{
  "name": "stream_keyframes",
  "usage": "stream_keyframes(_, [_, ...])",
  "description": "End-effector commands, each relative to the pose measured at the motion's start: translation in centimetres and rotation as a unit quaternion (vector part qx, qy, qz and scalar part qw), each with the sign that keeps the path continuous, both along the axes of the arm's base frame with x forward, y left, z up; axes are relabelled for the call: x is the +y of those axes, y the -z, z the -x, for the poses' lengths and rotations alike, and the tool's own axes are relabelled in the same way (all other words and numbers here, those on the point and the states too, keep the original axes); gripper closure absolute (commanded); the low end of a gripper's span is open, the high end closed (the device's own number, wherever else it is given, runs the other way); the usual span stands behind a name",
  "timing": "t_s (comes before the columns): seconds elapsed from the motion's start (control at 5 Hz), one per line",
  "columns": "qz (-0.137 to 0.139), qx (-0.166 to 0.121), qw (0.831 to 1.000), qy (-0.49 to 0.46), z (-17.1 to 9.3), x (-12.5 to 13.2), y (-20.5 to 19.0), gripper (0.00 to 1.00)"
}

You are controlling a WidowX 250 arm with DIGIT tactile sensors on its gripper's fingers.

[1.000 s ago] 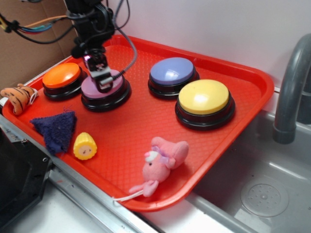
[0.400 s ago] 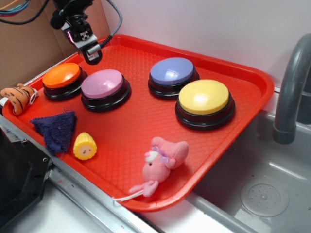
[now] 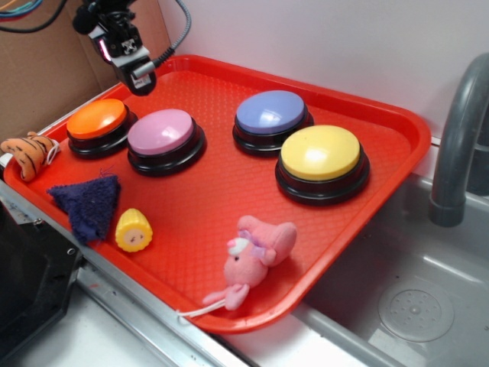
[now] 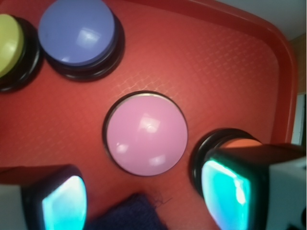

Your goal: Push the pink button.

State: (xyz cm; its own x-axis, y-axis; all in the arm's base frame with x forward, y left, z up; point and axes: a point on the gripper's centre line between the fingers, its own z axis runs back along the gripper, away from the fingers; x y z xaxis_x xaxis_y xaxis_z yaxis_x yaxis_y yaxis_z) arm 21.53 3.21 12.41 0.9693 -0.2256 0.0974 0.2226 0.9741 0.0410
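white wall behind | steel sink right | cardboard panel left

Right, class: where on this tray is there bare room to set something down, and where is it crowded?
Free: the tray's middle strip between the pink button, yellow button and plush, and the back strip behind the pink button. Crowded: the left edge, where the orange button, cloth and corn cluster.

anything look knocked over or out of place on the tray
Nothing stands out. All four buttons, including the pink button, sit upright on the red tray. The pink plush toy lies on its side, loose near the front edge.
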Motion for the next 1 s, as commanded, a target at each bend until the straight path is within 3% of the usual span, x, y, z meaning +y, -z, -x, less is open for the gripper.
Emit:
stream_keyframes(0.0, [-0.008, -0.036, 0.999, -0.010, -1.1, 0.3, -2.6, 0.00])
stream_keyframes(0.4, [-0.005, -0.046, 0.999, -0.018, -1.0, 0.3, -3.2, 0.00])
stream_keyframes(0.8, [0.010, -0.078, 0.997, 0.019, -0.1, 0.0, -4.1, 0.00])
